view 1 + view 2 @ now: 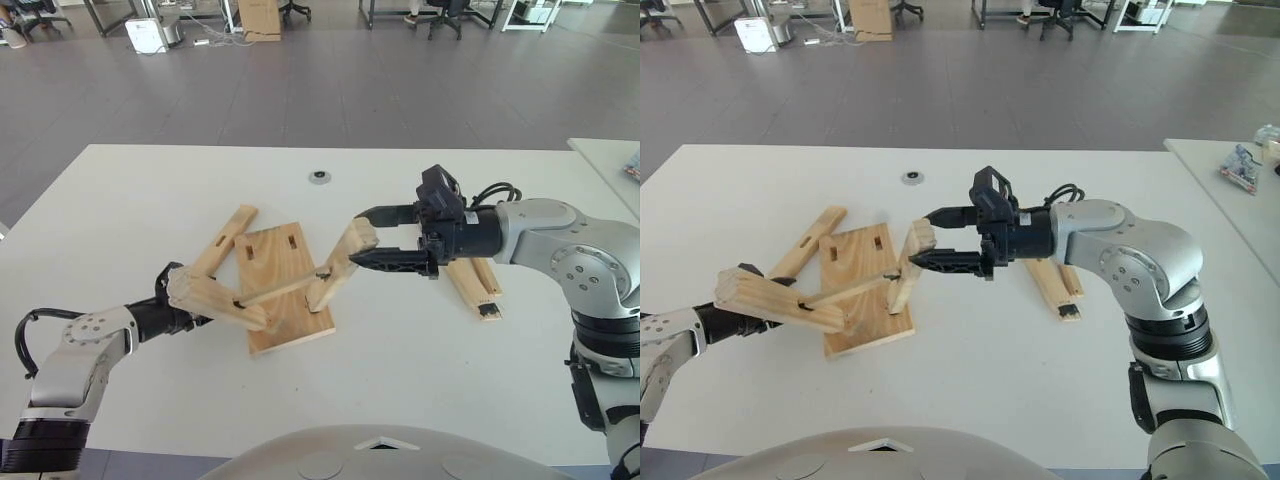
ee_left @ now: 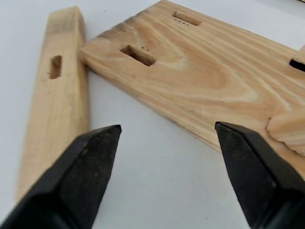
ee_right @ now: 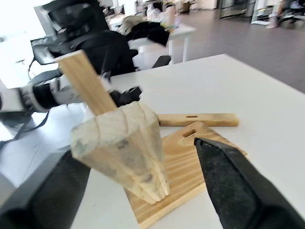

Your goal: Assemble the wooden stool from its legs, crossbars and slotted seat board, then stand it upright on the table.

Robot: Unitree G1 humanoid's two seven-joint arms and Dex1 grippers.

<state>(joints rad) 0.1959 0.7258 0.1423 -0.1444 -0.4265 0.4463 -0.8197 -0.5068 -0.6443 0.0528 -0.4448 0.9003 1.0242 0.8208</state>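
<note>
My right gripper is open wide around the top of a tilted leg in the middle of the picture. The leg stands on the seat board. My left gripper, low on the left, is open wide too.

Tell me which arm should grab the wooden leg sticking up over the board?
Right. The right gripper already has its open fingers on either side of the top of that tilted leg. The left gripper is open, low beside the seat board.
</note>
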